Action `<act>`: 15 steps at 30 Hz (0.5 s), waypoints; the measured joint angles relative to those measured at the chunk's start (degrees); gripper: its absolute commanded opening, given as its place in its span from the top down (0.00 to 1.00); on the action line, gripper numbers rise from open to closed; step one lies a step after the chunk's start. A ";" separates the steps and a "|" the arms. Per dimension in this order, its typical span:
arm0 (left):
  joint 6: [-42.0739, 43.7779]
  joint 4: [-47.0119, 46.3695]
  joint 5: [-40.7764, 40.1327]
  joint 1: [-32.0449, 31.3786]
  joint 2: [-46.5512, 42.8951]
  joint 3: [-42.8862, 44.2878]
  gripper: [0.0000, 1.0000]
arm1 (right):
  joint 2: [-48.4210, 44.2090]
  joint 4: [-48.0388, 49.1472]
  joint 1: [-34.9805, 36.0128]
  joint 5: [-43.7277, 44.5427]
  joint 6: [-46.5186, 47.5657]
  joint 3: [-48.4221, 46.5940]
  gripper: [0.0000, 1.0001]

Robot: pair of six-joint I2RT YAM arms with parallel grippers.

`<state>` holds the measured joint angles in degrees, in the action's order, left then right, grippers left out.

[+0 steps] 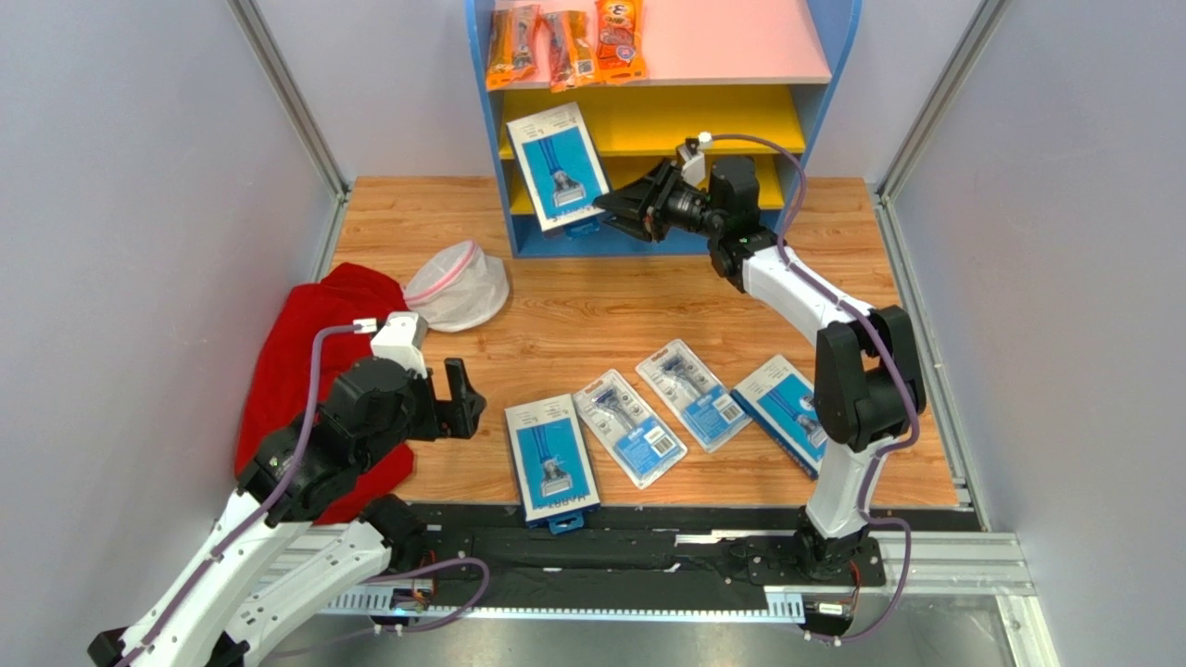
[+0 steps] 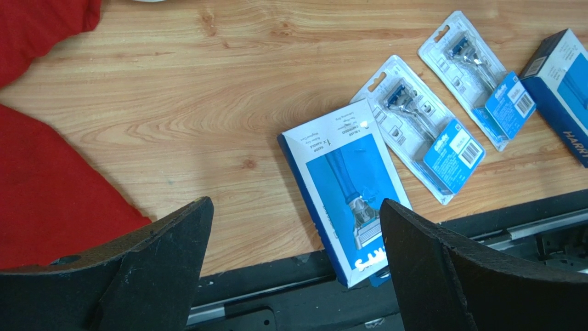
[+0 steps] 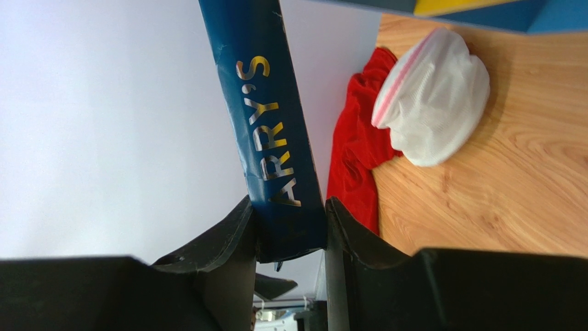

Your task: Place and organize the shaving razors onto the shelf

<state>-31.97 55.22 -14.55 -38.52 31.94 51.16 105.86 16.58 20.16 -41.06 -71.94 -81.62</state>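
**Overhead view.** The right hand (image 1: 620, 209) was closed on the lower edge of the held razor pack (image 1: 558, 164), a large blue one. It stood upright at the front of the shelf (image 1: 821, 84), which sat at the far edge of the counter (image 1: 585, 313). Whether this pack rested on a yellow board could not be told. The left hand (image 1: 453, 400) hung fully open and empty near the counter's left edge.

Four packs lay in a row along the near edge:
- one near-edge blue pack (image 1: 553, 456)
- two paler packs (image 1: 629, 425) (image 1: 693, 395)
- one right-side blue pack (image 1: 783, 406), partly hidden by the right arm

That made five razor packs in all, three large and two pale. Three orange snack packets (image 1: 564, 42) lay on the pink top board. One red cloth (image 1: 299, 348) and one white mesh bag (image 1: 460, 282) lay at the left edge.

**Left wrist view.** The open fingers framed the near-edge blue pack, with both paler packs and a corner of the right-side blue pack beyond it.

**Right wrist view.** Both fingers pinched the spine of the held razor pack. The mesh bag and the cloth showed below it.

**Progress.** No pack was seen released on the shelf. The first appeared to be in delivery, so four were judged left to move, with the arranging to follow.
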 measured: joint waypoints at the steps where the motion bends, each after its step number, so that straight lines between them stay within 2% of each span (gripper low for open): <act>1: 0.02 -0.11 0.17 0.00 -0.02 0.00 0.01 | 0.76 0.02 -0.15 -0.02 -0.57 -1.27 1.00; 15: 0.24 -0.90 0.81 0.00 0.39 -0.13 0.01 | 6.49 -3.61 -0.74 6.97 -4.33 -14.05 1.00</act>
<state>-31.73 54.33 -13.74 -38.52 32.34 51.03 112.36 12.97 19.42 -34.09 -76.27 -95.68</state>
